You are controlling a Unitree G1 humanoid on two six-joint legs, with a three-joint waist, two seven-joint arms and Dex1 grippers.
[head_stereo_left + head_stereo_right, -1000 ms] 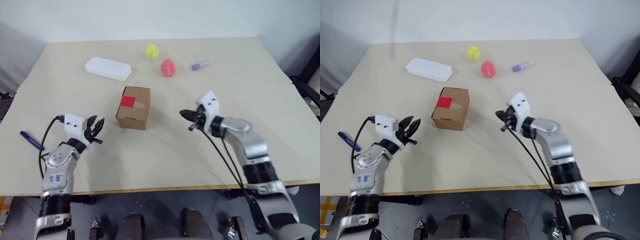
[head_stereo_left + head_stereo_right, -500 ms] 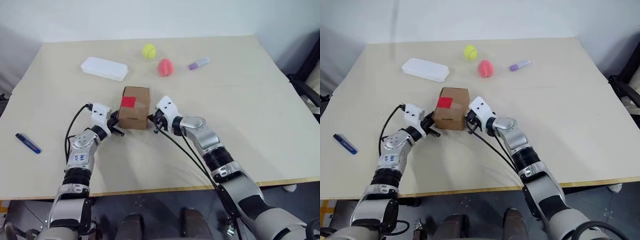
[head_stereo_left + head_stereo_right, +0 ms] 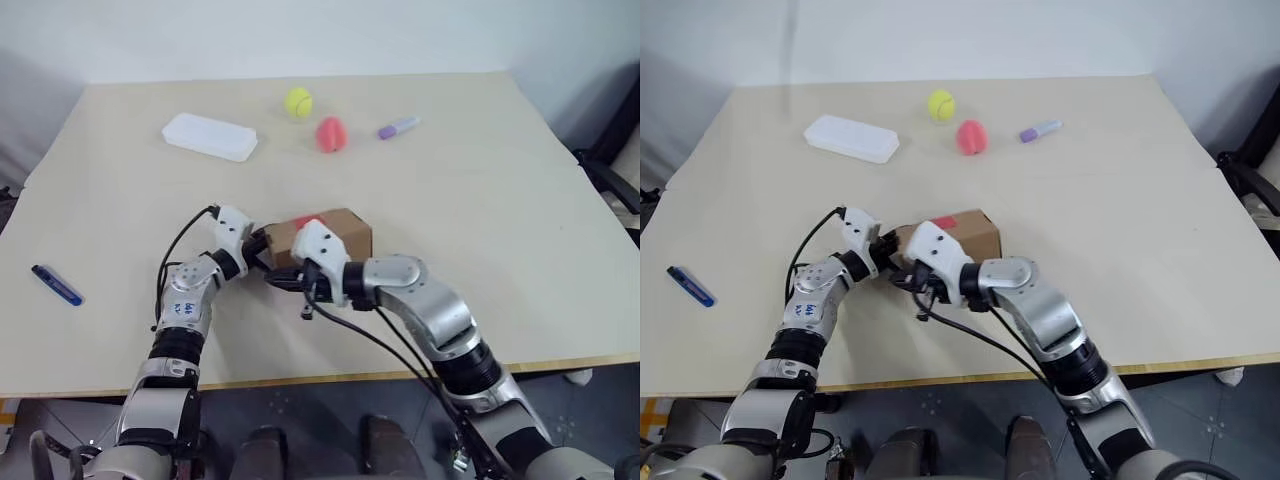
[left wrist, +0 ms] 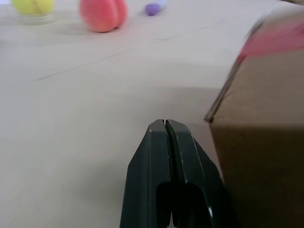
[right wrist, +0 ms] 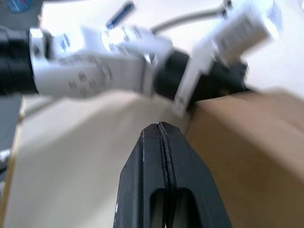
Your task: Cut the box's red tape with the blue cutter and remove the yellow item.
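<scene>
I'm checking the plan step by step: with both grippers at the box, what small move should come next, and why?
Probably draw the left gripper back toward the blue cutter. Both grippers are shut and empty beside the box, the red tape looks uncut, and the cutter lies untouched near the table's left edge.

A plain lab or test room: a bare pale wooden table [image 3: 500,230] stands against a blank white wall [image 3: 320,35], a grey floor [image 3: 300,420] showing below the table's near edge.
</scene>
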